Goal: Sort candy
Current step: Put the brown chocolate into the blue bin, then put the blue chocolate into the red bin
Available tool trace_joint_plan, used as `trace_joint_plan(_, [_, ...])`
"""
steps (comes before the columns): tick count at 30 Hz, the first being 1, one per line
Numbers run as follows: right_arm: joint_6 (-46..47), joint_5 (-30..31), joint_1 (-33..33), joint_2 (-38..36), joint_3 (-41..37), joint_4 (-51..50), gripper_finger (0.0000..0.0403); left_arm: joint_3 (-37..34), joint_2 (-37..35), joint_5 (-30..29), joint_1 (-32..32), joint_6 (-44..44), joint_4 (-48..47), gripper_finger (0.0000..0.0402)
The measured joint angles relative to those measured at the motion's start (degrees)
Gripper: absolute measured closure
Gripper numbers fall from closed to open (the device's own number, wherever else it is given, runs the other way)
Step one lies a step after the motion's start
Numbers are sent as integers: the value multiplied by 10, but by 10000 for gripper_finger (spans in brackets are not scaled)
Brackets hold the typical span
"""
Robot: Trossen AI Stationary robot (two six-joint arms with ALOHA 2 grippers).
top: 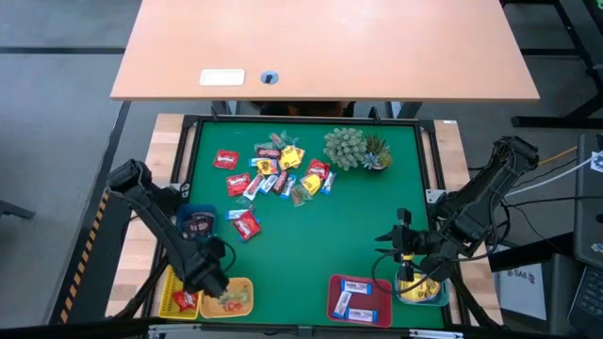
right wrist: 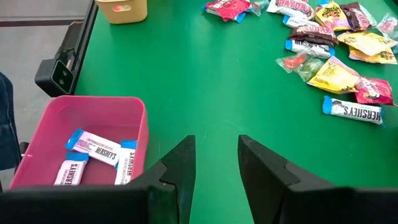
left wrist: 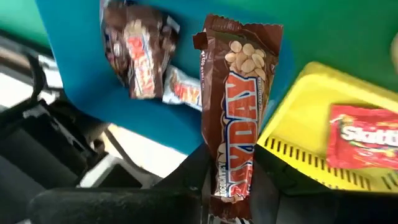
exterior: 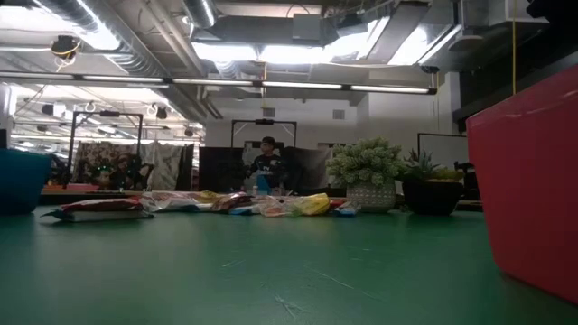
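The left gripper [top: 215, 279] hangs over the near left corner of the green mat [top: 311, 235], its fingers clamped on a brown PayDay bar [left wrist: 239, 118] that sticks out lengthwise from between them. Under the bar sit a blue tray [left wrist: 99, 68], which already has a couple of dark brown candies [left wrist: 140, 53] in it, and just beside it a yellow tray [left wrist: 305, 118] with a red Skittles pack [left wrist: 364, 134] inside. An orange tray [top: 234, 297] lies next to those, on their right.

The right gripper [right wrist: 214, 162] is on the near right side, its fingers parted and holding nothing, with bare mat between them. Close to it on the left is a pink tray [right wrist: 93, 112] with blue-and-white Hershey's bars [right wrist: 96, 148] in it. A further tray [top: 424, 292] with yellow candy sits under the right arm in the near right corner.

The rest of the candy pile [top: 278, 169] is scattered at the far middle of the mat, mixed red, yellow and blue-and-white wrappers. A spiky green plant [top: 349, 149] stands just to the right of it.
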Motion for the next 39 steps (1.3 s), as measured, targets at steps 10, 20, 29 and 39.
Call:
trace_joint_plan(10, [23,0,0,0,0,0,283,-39,0,12,-10,-45,1,296])
trace_joint_plan(20, [23,-5,0,0,0,0,283,-43,0,8,-9,-49,0,234])
trace_joint_plan(29, [21,21,-1,0,0,0,283,-27,0,-62,16,-55,7,232])
trace_joint_plan(39, [-114,-29,-144,0,0,23,283,29,0,-279,77,25,56,245])
